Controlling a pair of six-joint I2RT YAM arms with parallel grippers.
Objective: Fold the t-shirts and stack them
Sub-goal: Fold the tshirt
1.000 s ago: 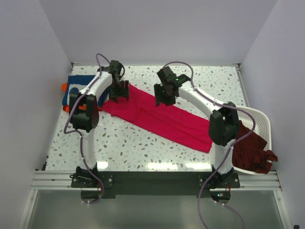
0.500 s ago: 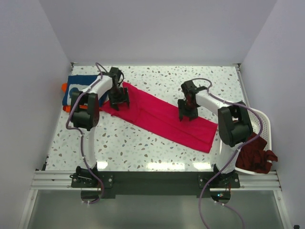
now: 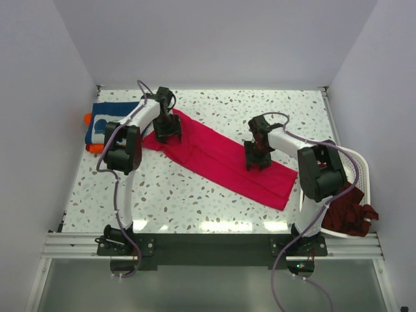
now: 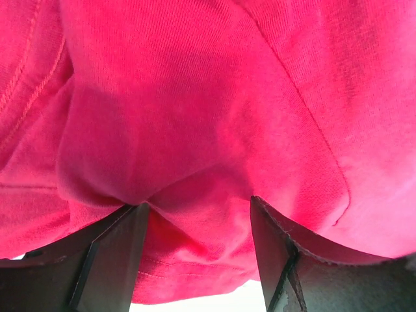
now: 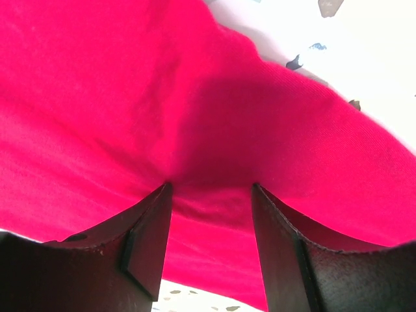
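Note:
The crimson-pink t-shirt [image 3: 221, 158] lies folded in a long strip across the table, from upper left to lower right. My left gripper [image 3: 167, 133] is open and presses down on its upper-left end; the cloth [image 4: 195, 117] fills the left wrist view between the fingers. My right gripper [image 3: 255, 161] is open and presses down on the strip right of its middle; the cloth [image 5: 195, 104] fills the right wrist view. A folded navy t-shirt [image 3: 107, 120] lies on an orange one [image 3: 89, 119] at the far left. Dark maroon t-shirts [image 3: 348, 208] hang in the basket.
A white plastic laundry basket [image 3: 357, 170] stands at the table's right edge, next to my right arm. The speckled tabletop [image 3: 162, 195] shows in front of the pink strip and behind it. White walls enclose the table on three sides.
My right gripper swung from the strip's upper middle down to its right part and lowered onto it. My left gripper shifted slightly right on the upper-left end.

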